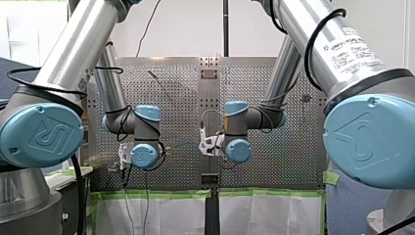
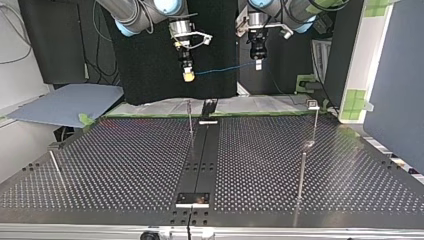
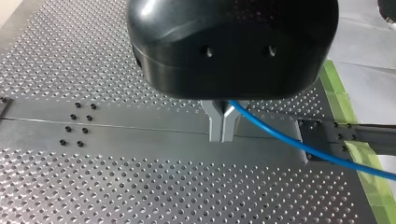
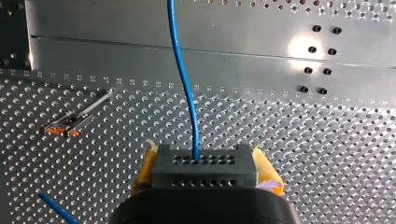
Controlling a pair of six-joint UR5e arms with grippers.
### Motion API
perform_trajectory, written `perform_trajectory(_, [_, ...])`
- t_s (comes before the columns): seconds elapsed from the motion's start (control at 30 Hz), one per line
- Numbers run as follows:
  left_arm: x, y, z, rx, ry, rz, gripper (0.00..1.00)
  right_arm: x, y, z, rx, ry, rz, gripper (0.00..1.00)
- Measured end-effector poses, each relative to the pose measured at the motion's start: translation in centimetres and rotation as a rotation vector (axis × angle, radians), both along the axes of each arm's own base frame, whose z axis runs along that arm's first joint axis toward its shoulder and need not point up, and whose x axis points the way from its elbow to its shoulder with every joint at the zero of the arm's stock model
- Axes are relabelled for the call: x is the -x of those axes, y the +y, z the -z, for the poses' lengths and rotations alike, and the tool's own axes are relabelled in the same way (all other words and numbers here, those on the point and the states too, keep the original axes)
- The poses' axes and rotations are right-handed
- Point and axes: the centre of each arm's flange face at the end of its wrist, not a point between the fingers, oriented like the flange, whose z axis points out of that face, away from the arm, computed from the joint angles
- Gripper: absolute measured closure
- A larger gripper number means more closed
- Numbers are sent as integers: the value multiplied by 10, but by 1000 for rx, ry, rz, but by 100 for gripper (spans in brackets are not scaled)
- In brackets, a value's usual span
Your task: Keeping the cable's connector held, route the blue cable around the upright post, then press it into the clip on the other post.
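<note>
Well above the tabletop (image 2: 125, 160), your right gripper (image 2: 188, 75) clamps the connector (image 4: 204, 161), your left gripper (image 3: 223, 134) pinches the blue cable (image 2: 225, 69) strung across the top view's upper middle; keep tension approaching the upright post (image 2: 190, 117).

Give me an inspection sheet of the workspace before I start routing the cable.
Surface: perforated table, with a plain metal strip down the middle.
Job's things: blue cable strung in the air between the grippers, round no post yet; connector on its end; upright post; post with a clip.
Clutter: a thin rod at the top view's right, a second rod at its left.
Grippers: my right gripper shut on the connector, yellow pads; my left gripper shut on the blue cable.
Cables: black cables along the arms.
Surroundings: green tape at the table's edge; black cloth behind.
</note>
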Motion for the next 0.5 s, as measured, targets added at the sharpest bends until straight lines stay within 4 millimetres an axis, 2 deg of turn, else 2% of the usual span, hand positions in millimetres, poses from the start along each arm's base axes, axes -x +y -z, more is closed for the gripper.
perform_trajectory(0.27, [0, 0, 0, 0, 0, 0, 100, -3, -3, 6, -5, 25, 9, 100])
perform_trajectory(0.5, [0, 0, 0, 0, 0, 0, 100, -5, -5, 34, -62, 94, 12, 100])
